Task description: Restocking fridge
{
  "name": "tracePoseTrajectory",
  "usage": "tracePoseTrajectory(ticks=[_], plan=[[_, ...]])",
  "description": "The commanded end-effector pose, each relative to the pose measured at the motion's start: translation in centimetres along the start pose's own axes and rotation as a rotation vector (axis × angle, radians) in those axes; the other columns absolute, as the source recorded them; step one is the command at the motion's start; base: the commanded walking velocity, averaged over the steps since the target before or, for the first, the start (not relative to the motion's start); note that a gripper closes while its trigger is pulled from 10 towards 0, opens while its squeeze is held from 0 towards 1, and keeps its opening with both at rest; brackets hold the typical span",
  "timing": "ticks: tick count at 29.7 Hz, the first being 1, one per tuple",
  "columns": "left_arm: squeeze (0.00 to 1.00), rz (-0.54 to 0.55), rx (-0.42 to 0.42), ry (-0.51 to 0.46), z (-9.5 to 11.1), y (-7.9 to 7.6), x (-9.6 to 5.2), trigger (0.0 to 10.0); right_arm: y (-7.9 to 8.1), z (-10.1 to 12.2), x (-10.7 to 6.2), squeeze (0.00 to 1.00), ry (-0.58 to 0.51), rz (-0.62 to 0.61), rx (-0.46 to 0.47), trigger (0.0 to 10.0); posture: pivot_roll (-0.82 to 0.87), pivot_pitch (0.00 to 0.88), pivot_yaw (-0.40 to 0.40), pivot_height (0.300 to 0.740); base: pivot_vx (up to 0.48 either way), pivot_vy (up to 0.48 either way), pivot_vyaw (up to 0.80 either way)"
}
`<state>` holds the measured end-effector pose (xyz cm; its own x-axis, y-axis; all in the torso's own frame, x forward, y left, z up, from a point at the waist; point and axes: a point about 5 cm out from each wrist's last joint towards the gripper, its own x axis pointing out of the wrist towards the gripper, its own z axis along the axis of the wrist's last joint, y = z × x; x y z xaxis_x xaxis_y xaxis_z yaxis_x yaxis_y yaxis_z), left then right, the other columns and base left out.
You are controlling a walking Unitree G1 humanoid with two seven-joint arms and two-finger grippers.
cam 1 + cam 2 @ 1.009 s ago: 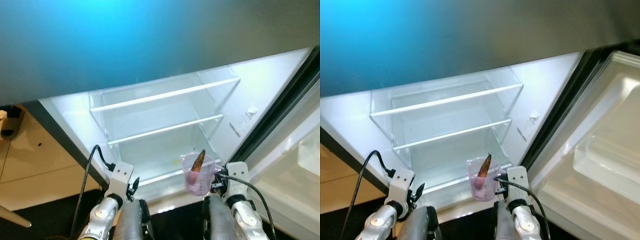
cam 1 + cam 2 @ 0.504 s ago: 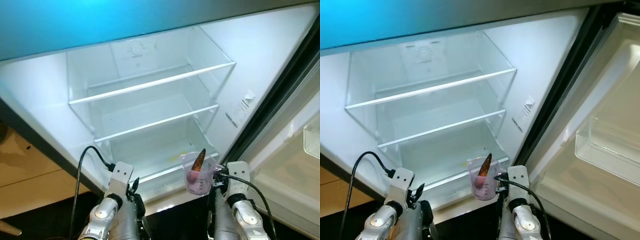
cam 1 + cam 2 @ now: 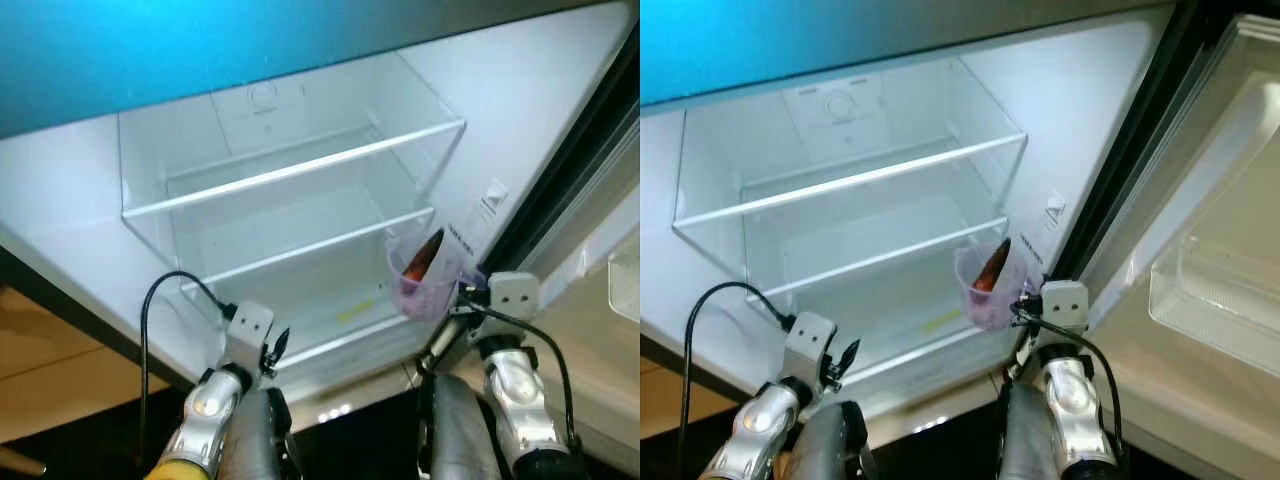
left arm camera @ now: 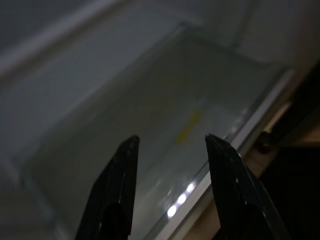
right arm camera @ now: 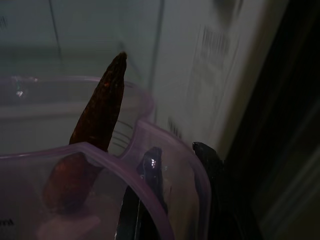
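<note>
The right gripper (image 3: pixel 1025 312) has lifted the cup (image 3: pixel 425 275), pinching its handle, toward 1 o'clock; tilted, the carrot (image 5: pixel 97 135) may fall. Left gripper (image 4: pixel 170 150) is spread.

The fridge (image 3: pixel 300 200) loses its top to a blue-lit blur across the upper part of both eye views, and its open door (image 3: pixel 1210 290) runs off the right edge. The label (image 3: pixel 1052 212) on the inner right wall is too small to read; same in the right wrist view, print soft and dark. There the purple cup (image 5: pixel 100 200) is cut by the bottom edge, its base out of frame, and the brown thing (image 5: pixel 95 145) inside blurs behind the plastic. The yellow streak (image 4: pixel 190 124) on the lowest shelf (image 3: pixel 330 310): can't tell what it is. Both arms drop off the bottom edge.
</note>
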<state>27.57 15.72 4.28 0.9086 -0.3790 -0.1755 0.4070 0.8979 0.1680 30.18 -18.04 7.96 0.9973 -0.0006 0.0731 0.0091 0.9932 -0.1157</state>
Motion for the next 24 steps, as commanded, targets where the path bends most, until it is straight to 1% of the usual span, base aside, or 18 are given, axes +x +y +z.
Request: tracePoseTrajectory(ticks=[1, 3, 5, 6, 10, 14, 15, 16, 17, 19, 20, 21, 22, 23, 24], plan=[[0.00, -0.040, 0.011, -0.016, 0.4, -0.3, -0.3, 10.0, 0.1, 0.4, -0.1, 0.00, -0.029, -0.002, 0.002, 10.0, -0.05, 0.156, 0.045, 0.560, 0.000, 0.000, 0.00], [0.00, -0.068, -0.006, -0.057, 1.4, -0.7, -0.4, 10.0, -0.1, 1.2, 0.2, 0.00, -0.059, -0.014, 0.001, 10.0, -0.05, 0.155, 0.044, 0.560, 0.000, 0.000, 0.00], [0.00, -0.079, -0.017, -0.071, 1.8, -0.9, -0.4, 10.0, -0.2, 1.5, 0.3, 0.00, -0.069, -0.017, 0.002, 10.0, -0.05, 0.157, 0.044, 0.560, 0.000, 0.000, 0.00], [0.00, -0.085, -0.024, -0.090, 2.4, -1.1, -0.5, 10.0, -0.3, 1.8, 0.4, 0.00, -0.077, -0.015, 0.002, 10.0, -0.04, 0.157, 0.044, 0.560, 0.000, 0.000, 0.00], [0.00, -0.085, -0.033, -0.102, 2.9, -1.2, -0.5, 10.0, -0.2, 2.0, 0.5, 0.00, -0.083, -0.011, 0.002, 10.0, -0.04, 0.159, 0.046, 0.560, 0.000, 0.000, 0.00], [0.00, -0.089, -0.061, -0.119, 4.0, -1.4, -0.1, 10.0, 1.4, 2.9, 1.5, 0.00, -0.110, 0.038, -0.007, 10.0, -0.03, 0.169, 0.058, 0.560, 0.000, 0.000, 0.00], [0.00, -0.089, -0.061, -0.119, 4.0, -1.4, -0.1, 10.0, 1.4, 2.9, 1.5, 0.00, -0.110, 0.038, -0.007, 10.0, -0.03, 0.169, 0.058, 0.560, 0.000, 0.000, 0.00], [0.00, -0.094, -0.062, -0.125, 4.4, -1.5, 0.0, 10.0, 1.9, 3.4, 2.1, 0.00, -0.120, 0.047, -0.009, 10.0, -0.02, 0.173, 0.061, 0.560, 0.000, 0.000, 0.00], [0.00, -0.094, -0.062, -0.125, 4.4, -1.5, 0.0, 10.0, 1.9, 3.4, 2.1, 0.00, -0.120, 0.047, -0.009, 10.0, -0.02, 0.173, 0.061, 0.560, 0.000, 0.000, 0.00], [0.00, -0.096, -0.065, -0.139, 5.0, -1.6, 0.2, 10.0, 2.1, 3.8, 2.9, 0.00, -0.122, 0.045, -0.031, 10.0, -0.02, 0.176, 0.059, 0.560, 0.000, 0.000, 0.00], [0.00, -0.096, -0.065, -0.139, 5.0, -1.6, 0.2, 10.0, 2.1, 3.8, 2.9, 0.00, -0.122, 0.045, -0.031, 10.0, -0.02, 0.176, 0.059, 0.560, 0.000, 0.000, 0.00], [0.00, -0.094, -0.066, -0.145, 5.4, -1.5, 0.2, 10.0, 2.2, 4.1, 3.3, 0.00, -0.128, 0.046, -0.029, 10.0, -0.01, 0.179, 0.058, 0.560, 0.000, 0.000, 0.00], [0.00, -0.087, -0.062, -0.156, 5.9, -1.3, 0.2, 10.0, 2.4, 4.7, 4.2, 0.00, -0.126, 0.054, -0.034, 10.0, 0.00, 0.188, 0.056, 0.560, 0.000, 0.000, 0.00], [0.00, -0.087, -0.062, -0.156, 5.9, -1.3, 0.2, 10.0, 2.4, 4.7, 4.2, 0.00, -0.126, 0.054, -0.034, 10.0, 0.00, 0.188, 0.056, 0.560, 0.000, 0.000, 0.00], [0.00, -0.082, -0.054, -0.163, 6.2, -1.1, 0.2, 10.0, 2.5, 5.0, 4.7, 0.00, -0.119, 0.061, -0.038, 10.0, 0.00, 0.190, 0.054, 0.560, 0.000, 0.000, 0.00]])
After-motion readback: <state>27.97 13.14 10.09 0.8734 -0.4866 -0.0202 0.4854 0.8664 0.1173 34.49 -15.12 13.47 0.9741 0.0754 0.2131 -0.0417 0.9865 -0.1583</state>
